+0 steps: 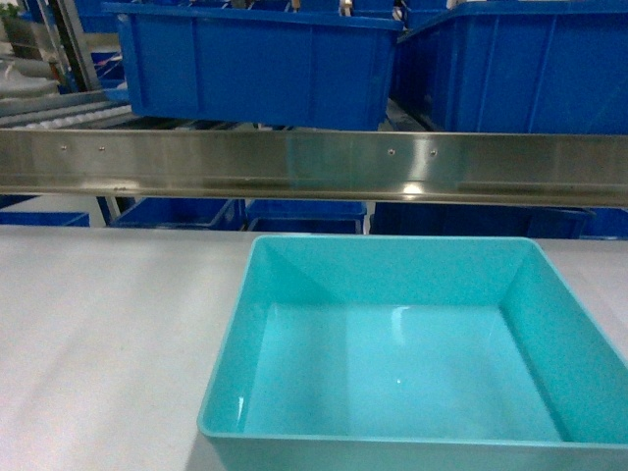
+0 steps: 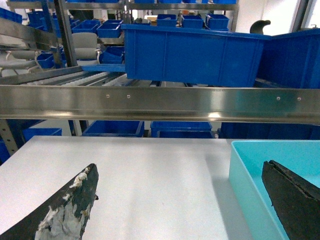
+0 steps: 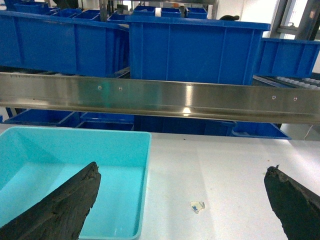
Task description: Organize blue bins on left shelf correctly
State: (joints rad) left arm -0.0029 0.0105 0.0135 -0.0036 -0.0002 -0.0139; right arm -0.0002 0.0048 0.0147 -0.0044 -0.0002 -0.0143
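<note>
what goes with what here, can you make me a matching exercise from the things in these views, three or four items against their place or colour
Things:
1. turquoise tub
2. dark blue crates
3. steel rail
4. small scrap

Descriptions:
A. shiny bar spanning the view
B. empty, on the white table
C. on the shelf behind the rail
D. on the table, right of the tub

Pairs: 1-B, 2-C, 3-A, 4-D

A pale grey tabletop (image 1: 108,343) fills the lower half of the head view. Dark blue crates (image 2: 192,55) stand across the upper part of each frame, with more on the floor level beneath, visible under the steel rail. In the left wrist view, further racks of small blue bins (image 2: 107,29) recede at upper left. A scrap of white paper (image 3: 198,206) lies on the tabletop, lower centre of the right wrist view. Daylight shows through a window (image 3: 300,22) at its upper right.
</note>
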